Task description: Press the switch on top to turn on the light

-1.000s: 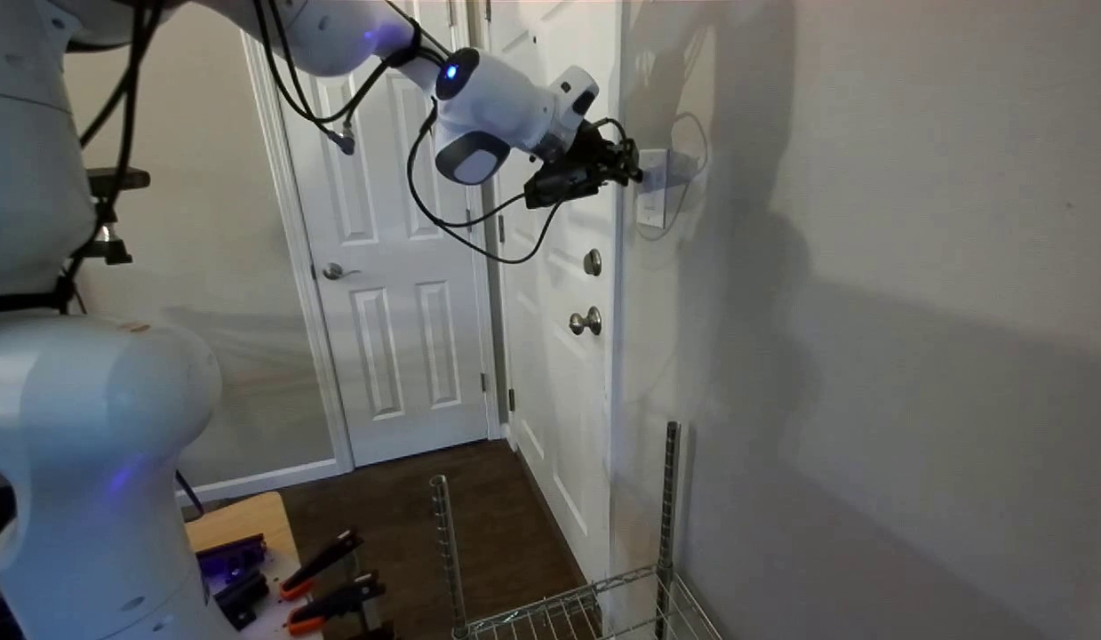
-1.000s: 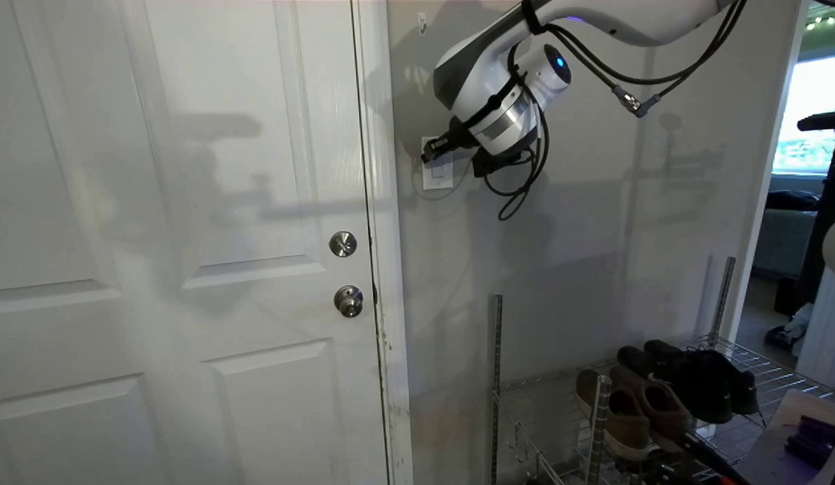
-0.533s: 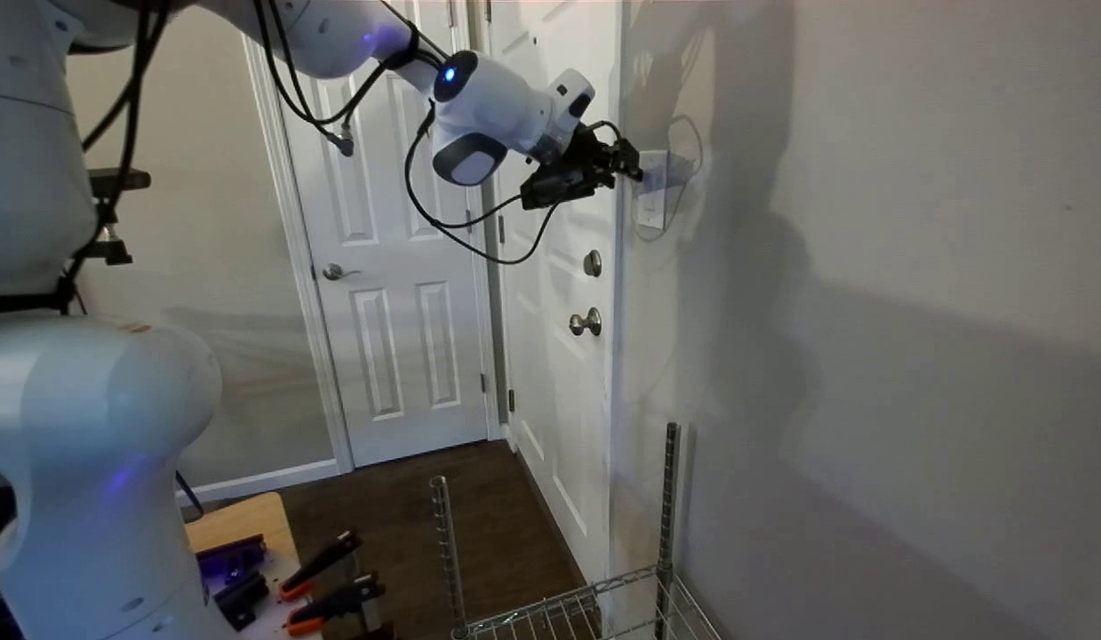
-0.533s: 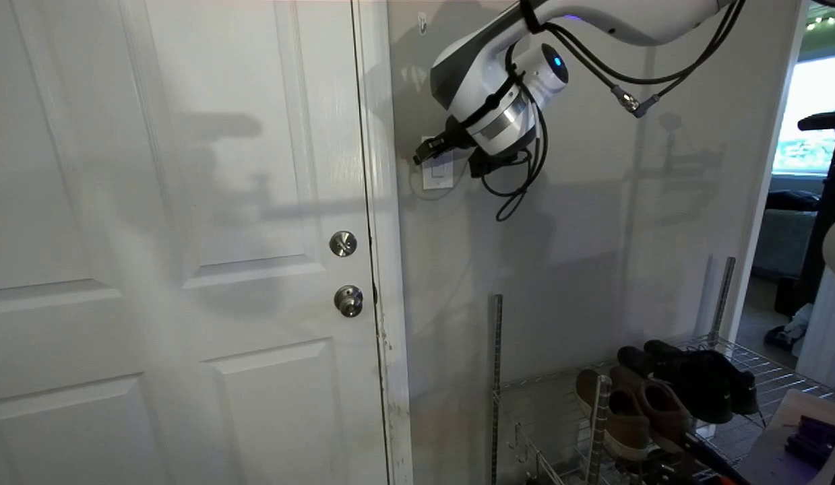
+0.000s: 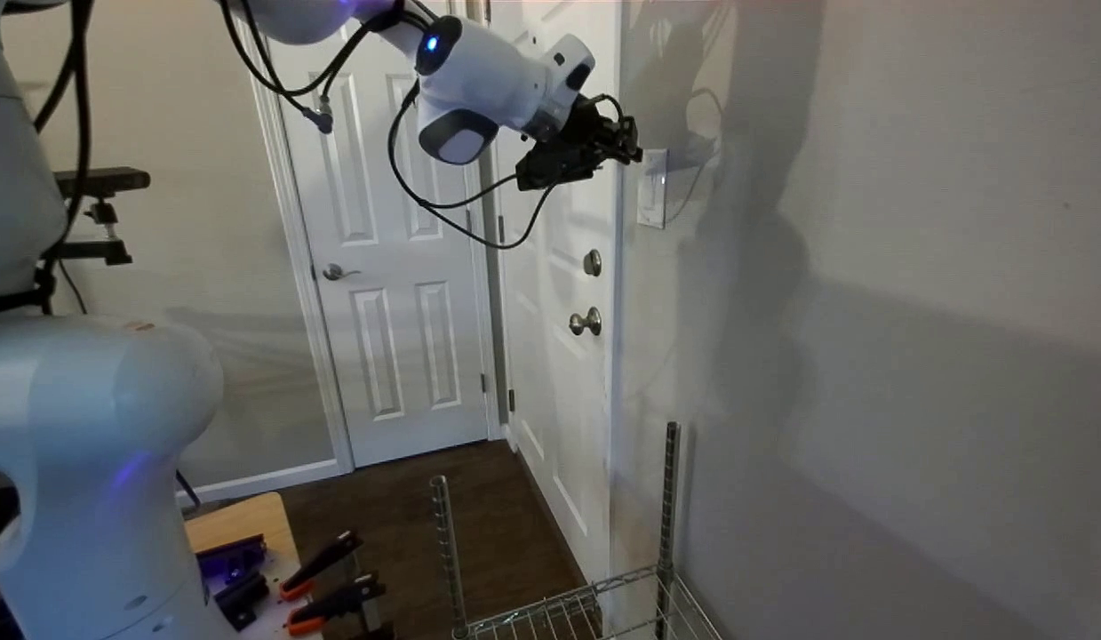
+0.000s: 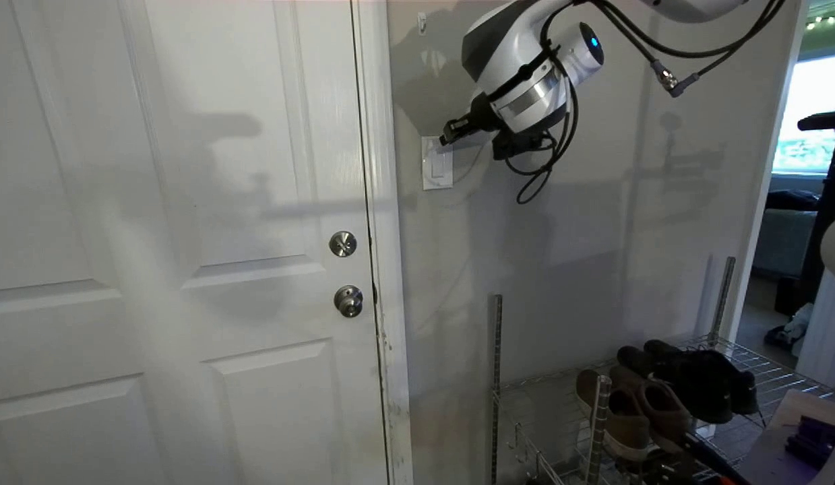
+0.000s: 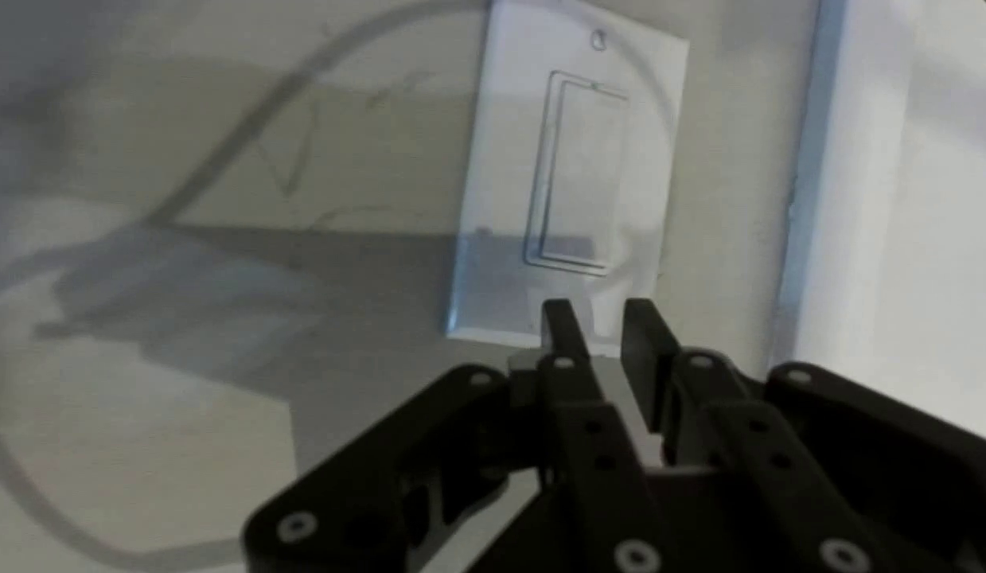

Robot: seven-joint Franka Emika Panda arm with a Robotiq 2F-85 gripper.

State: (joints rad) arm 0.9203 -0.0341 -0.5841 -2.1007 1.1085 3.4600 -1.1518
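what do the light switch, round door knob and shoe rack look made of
Light switch: probably smooth white plastic, from its soft sheen and clean, moulded-looking edges.
Round door knob: likely metal, polished or satin, given its bright highlights.
Shoe rack: seemingly metal wire with a silvery finish, judging by its thin, shiny rods; plating can't be told.

The arm (image 5: 488, 84) reaches rightward in an exterior view, its black hand (image 5: 637, 147), tilted slightly downward, ending by the upper left corner of the white switch (image 5: 653, 200); contact cannot be told. A cable (image 5: 506, 247) loops below the hand. Beside the switch, the near door (image 5: 554, 373) carries a lock (image 5: 592, 262) above a knob (image 5: 586, 322); the far door (image 5: 381, 258) has a lever (image 5: 337, 272). Shadows (image 5: 759, 302) cross the wall (image 5: 950, 178). Two black-and-orange clamps (image 5: 341, 600) stick out from the tabletop (image 5: 248, 520), left of a rack (image 5: 666, 573).
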